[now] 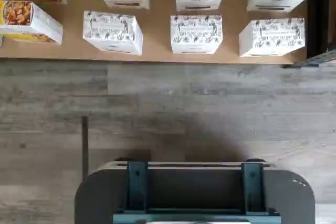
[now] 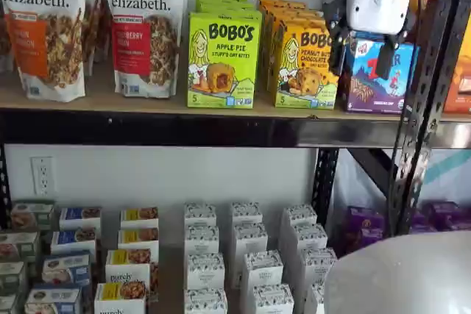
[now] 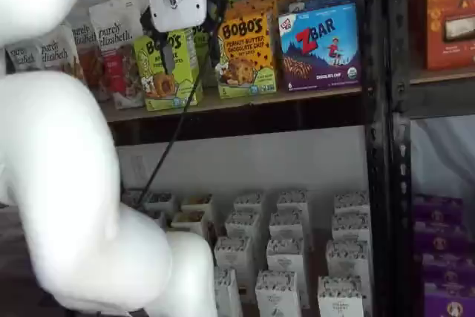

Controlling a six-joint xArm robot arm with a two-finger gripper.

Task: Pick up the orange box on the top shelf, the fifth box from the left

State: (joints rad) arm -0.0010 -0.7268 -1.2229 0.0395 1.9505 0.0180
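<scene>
Orange box (image 2: pixel 303 64) sits on top shelf (image 2: pixel 147 101), green Apple Pie box (image 2: pixel 223 59) close at 9 o'clock, ZBar box (image 2: pixel 379 79) just beside at 3. Gripper (image 2: pixel 363 53) open, empty, fwd of orange box. Risk: tight flanks, finger could clip a neighbour.

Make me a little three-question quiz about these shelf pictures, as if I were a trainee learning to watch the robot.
1. True or false: the gripper already holds the orange box.
2. Which box stands directly beside the orange box, on the side away from the blue ZBar box? A) a lime-green Bobo's Apple Pie box B) a purple box C) a small white box
3. Fill in: the orange box stands on the ___ shelf.

Key
1. False. In a shelf view the black fingers stand apart with nothing between them, in front of the boxes.
2. A.
3. Top; the small white boxes sit on the level below.
</scene>
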